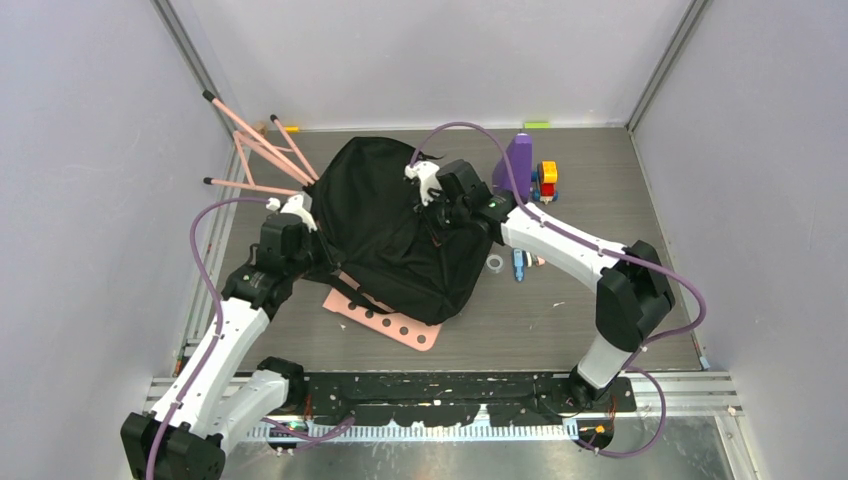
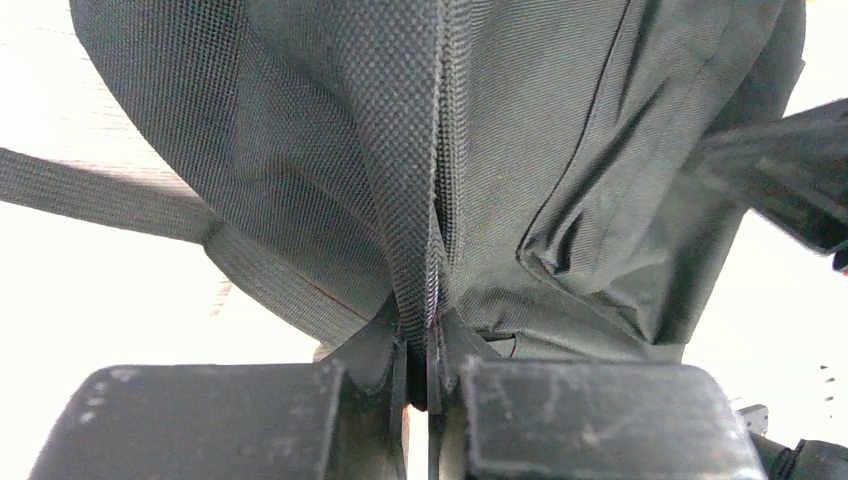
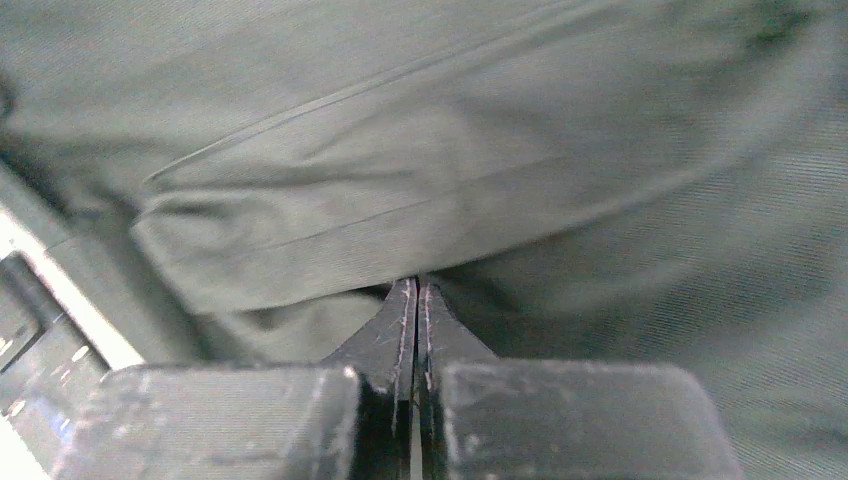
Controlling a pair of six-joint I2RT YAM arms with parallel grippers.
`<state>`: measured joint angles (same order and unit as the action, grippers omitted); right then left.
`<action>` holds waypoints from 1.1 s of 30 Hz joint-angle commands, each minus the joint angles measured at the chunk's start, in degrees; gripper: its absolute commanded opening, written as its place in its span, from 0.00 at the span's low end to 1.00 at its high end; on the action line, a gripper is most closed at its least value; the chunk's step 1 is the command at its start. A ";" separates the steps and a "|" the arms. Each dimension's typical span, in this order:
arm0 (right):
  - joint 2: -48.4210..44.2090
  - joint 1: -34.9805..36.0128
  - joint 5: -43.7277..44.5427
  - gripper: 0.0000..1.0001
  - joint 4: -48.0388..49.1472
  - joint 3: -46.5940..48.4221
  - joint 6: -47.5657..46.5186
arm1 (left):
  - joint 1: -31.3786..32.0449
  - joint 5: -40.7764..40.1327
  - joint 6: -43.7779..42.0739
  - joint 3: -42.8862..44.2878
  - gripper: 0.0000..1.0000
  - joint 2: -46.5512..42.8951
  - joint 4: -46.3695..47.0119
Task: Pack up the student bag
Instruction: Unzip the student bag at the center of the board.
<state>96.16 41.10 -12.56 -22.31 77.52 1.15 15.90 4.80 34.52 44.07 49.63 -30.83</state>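
Note:
The student bag (image 1: 390, 230), a large black fabric backpack, lies slumped in the middle of the table. My left gripper (image 1: 305, 215) is at its left edge. In the left wrist view that gripper (image 2: 420, 335) is shut on the bag's zipper seam (image 2: 440, 180), which runs straight up from between the jaws. A strap (image 2: 110, 205) trails off to the left. My right gripper (image 1: 432, 195) sits on the bag's upper right part. In the right wrist view its jaws (image 3: 416, 285) are closed tight, with folds of the bag's cloth (image 3: 420, 180) gathering at the tips.
A pink perforated board (image 1: 385, 318) pokes out from under the bag's near edge. Pink rods (image 1: 265, 150) lie at the back left. A purple object (image 1: 518, 160), coloured blocks (image 1: 547, 180), a tape ring (image 1: 495, 263) and a small blue item (image 1: 519, 265) lie to the right.

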 commanded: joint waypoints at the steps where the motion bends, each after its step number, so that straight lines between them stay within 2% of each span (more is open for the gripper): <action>1: -3.37 -4.64 18.31 0.01 3.46 3.57 -0.87 | -0.26 -5.97 -3.73 0.42 0.00 -2.48 -3.82; 6: -2.50 -10.68 21.99 0.01 3.66 4.92 -2.86 | -0.42 -7.85 -4.78 -0.24 0.00 -4.44 -6.53; 11: -1.08 -14.81 21.07 0.01 5.26 6.91 -3.07 | -0.43 -6.89 -6.74 0.31 0.00 -5.64 -7.67; 12: -1.03 -14.90 20.81 0.01 5.10 7.19 -3.19 | -0.43 -5.99 -8.14 0.96 0.04 -5.51 -7.74; 13: -1.25 -15.02 19.72 0.01 4.96 7.67 -3.27 | -0.43 -5.20 -10.22 2.11 0.15 -5.32 -7.81; 14: -1.46 -15.01 18.99 0.02 4.41 7.79 -3.06 | -0.43 -4.24 -12.29 3.62 0.32 -5.02 -8.21; 15: -2.04 -15.00 17.62 0.11 4.09 7.95 -2.85 | -0.39 -3.46 -14.22 5.76 0.48 -4.65 -8.77; 16: -2.43 -15.00 16.93 0.19 3.56 7.89 -2.21 | -0.22 -3.32 -15.99 8.25 0.60 -4.25 -9.14; 17: -3.47 -15.02 16.20 0.33 3.17 7.67 -1.77 | 0.01 -3.39 -17.90 10.67 0.67 -3.81 -9.38; 18: -4.65 -15.01 16.05 0.40 2.38 7.53 -0.53 | 0.38 -3.80 -19.55 13.35 0.71 -2.95 -9.38; 19: -5.32 -15.00 15.93 0.51 1.93 7.07 0.35 | 0.97 -3.68 -20.51 16.07 0.73 -1.97 -9.21; 21: -7.30 -15.00 16.12 0.60 0.56 6.20 3.04 | 3.15 -3.66 -22.20 20.76 0.75 0.71 -8.71; 27: -12.99 -15.00 19.06 0.63 -2.81 2.10 10.48 | 16.56 -9.09 -24.56 29.43 0.80 13.28 -4.57; 33: -18.35 -15.00 20.20 0.64 -4.34 -1.76 13.78 | 23.56 -9.30 -24.23 34.15 0.86 27.24 1.24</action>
<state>81.21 25.91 5.65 -25.69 77.32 11.00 36.69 -2.87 12.01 75.48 69.65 -33.85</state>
